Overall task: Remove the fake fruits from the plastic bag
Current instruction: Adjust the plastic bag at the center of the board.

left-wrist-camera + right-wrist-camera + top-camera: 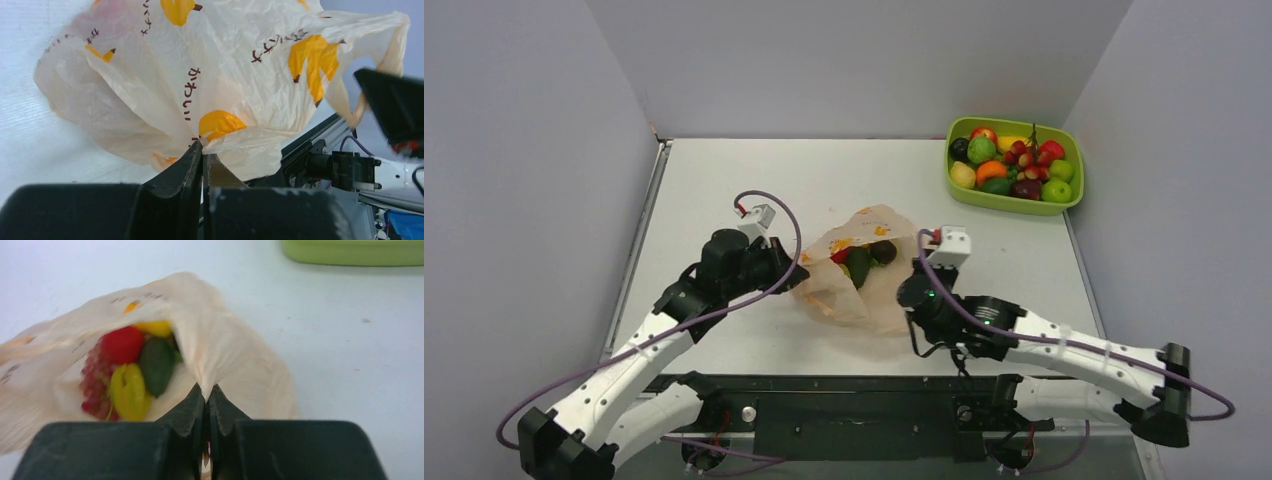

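Observation:
The plastic bag lies crumpled mid-table, its mouth open toward the right wrist camera. Inside it show fake fruits: a red one, a dark green one, a yellow one and a grape bunch. My left gripper is shut on a fold of the plastic bag at its left side. My right gripper is shut on a pinch of the plastic bag at its right side. In the top view the left gripper and right gripper flank the bag.
A lime-green tray full of other toy fruits stands at the back right corner. Grey walls close in the table on three sides. The black rail with the arm bases runs along the near edge.

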Robot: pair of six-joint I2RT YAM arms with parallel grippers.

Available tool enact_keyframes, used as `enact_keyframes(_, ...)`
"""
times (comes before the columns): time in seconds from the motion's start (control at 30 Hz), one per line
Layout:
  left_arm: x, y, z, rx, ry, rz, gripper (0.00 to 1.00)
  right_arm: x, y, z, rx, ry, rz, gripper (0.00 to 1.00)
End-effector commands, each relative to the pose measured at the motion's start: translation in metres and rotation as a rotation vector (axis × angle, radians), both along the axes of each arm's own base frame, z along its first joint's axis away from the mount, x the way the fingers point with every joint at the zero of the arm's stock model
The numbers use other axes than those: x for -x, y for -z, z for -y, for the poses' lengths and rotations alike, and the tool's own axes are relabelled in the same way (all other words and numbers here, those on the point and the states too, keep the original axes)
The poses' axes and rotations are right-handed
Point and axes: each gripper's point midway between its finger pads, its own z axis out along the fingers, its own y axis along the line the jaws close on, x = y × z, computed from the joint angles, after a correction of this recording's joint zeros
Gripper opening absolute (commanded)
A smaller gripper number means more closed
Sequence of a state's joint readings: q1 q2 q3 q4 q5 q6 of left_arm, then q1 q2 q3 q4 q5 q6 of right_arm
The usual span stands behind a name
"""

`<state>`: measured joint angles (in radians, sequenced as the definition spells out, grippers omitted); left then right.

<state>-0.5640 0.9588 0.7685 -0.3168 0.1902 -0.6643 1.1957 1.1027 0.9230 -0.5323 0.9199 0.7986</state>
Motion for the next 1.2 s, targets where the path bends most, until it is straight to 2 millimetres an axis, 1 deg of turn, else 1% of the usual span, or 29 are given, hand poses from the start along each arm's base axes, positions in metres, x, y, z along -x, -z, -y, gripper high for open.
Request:
enact_keyframes(0.0,0.041,0.014,-0.022,-0.055,0.054,-0.057,0.0,-0.005,-0.004,0.076,0.033,0.128,0.05,0.0)
enact_keyframes(0.03,0.046,0.015,-0.021,-0.046,0.067,-0.068,0.0,-0.007,0.005,0.09,0.067,0.154,0.039,0.0)
enact_keyframes(0.1,0.059,0.018,-0.018,-0.013,0.104,-0.101,0.0,-0.008,0.01,0.103,0.073,0.166,0.024,0.0)
enact_keyframes(0.2,0.077,0.017,-0.003,0.095,0.194,-0.134,0.0,-0.007,0.017,0.097,0.078,0.112,-0.005,0.0)
enact_keyframes(0.3,0.087,0.014,0.006,0.157,0.249,-0.155,0.0,-0.008,0.017,0.096,0.092,0.105,-0.016,0.01)
enact_keyframes(0.33,0.091,0.014,0.008,0.169,0.273,-0.174,0.0,-0.007,0.02,0.097,0.116,0.106,-0.033,0.09)
enact_keyframes(0.37,0.092,0.013,0.009,0.172,0.278,-0.184,0.0,-0.007,0.015,0.097,0.114,0.106,-0.032,0.15)
enact_keyframes(0.4,0.095,0.012,0.009,0.171,0.287,-0.198,0.0,-0.005,0.016,0.101,0.148,0.105,-0.054,0.27)
enact_keyframes(0.43,0.095,0.011,0.01,0.17,0.29,-0.202,0.0,-0.004,0.008,0.101,0.145,0.103,-0.053,0.34)
enact_keyframes(0.47,0.096,0.009,0.01,0.171,0.293,-0.202,0.0,0.0,0.009,0.105,0.182,0.087,-0.079,0.46)
enact_keyframes(0.53,0.096,0.006,0.011,0.18,0.295,-0.19,0.0,0.007,-0.01,0.107,0.185,0.042,-0.09,0.61)
enact_keyframes(0.57,0.096,0.004,0.011,0.186,0.293,-0.188,0.0,0.013,-0.013,0.108,0.2,0.015,-0.103,0.65)
enact_keyframes(0.6,0.096,0.003,0.012,0.192,0.297,-0.182,0.0,0.018,-0.026,0.105,0.169,-0.038,-0.093,0.71)
enact_keyframes(0.63,0.096,0.002,0.012,0.195,0.299,-0.182,0.0,0.023,-0.032,0.106,0.171,-0.063,-0.093,0.73)
enact_keyframes(0.67,0.096,0.001,0.013,0.197,0.302,-0.177,0.0,0.029,-0.048,0.104,0.127,-0.104,-0.07,0.76)
enact_keyframes(0.7,0.096,0.001,0.013,0.194,0.307,-0.173,0.0,0.034,-0.055,0.103,0.109,-0.138,-0.065,0.77)
enact_keyframes(0.73,0.095,0.0,0.013,0.189,0.309,-0.172,0.0,0.04,-0.07,0.098,0.06,-0.195,-0.047,0.78)
enact_keyframes(0.77,0.095,0.0,0.013,0.178,0.316,-0.165,0.0,0.045,-0.078,0.091,0.031,-0.242,-0.037,0.78)
enact_keyframes(0.83,0.095,0.002,0.011,0.153,0.323,-0.168,0.0,0.057,-0.095,0.068,-0.045,-0.371,-0.022,0.79)
enact_keyframes(0.87,0.097,0.003,0.01,0.141,0.325,-0.183,0.0,0.068,-0.098,0.048,-0.078,-0.473,-0.03,0.79)
enact_keyframes(0.9,0.096,0.001,0.01,0.131,0.332,-0.173,0.0,0.072,-0.105,0.031,-0.117,-0.53,-0.012,0.79)
enact_keyframes(0.93,0.098,0.003,0.008,0.121,0.333,-0.183,0.0,0.086,-0.099,0.01,-0.126,-0.627,-0.021,0.79)
enact_keyframes(0.97,0.099,0.002,0.007,0.108,0.336,-0.181,0.0,0.088,-0.105,-0.006,-0.158,-0.655,0.01,0.79)
enact_keyframes(1.0,0.099,0.002,0.005,0.099,0.337,-0.181,0.0,0.099,-0.095,-0.02,-0.143,-0.707,0.004,0.79)
enact_keyframes(1.03,0.099,0.002,0.003,0.077,0.334,-0.182,0.0,0.096,-0.095,-0.033,-0.148,-0.7,0.023,0.78)
enact_keyframes(1.07,0.099,0.003,0.001,0.064,0.332,-0.182,0.0,0.1,-0.084,-0.042,-0.13,-0.719,0.014,0.74)
enact_keyframes(1.1,0.099,0.006,-0.002,0.037,0.326,-0.192,0.0,0.097,-0.078,-0.054,-0.112,-0.707,0.014,0.66)
enact_keyframes(1.13,0.099,0.006,-0.003,0.027,0.325,-0.196,0.0,0.094,-0.069,-0.058,-0.086,-0.688,0.008,0.6)
enact_keyframes(1.17,0.1,0.008,-0.005,0.014,0.322,-0.201,0.0,0.082,-0.058,-0.057,-0.057,-0.602,0.01,0.43)
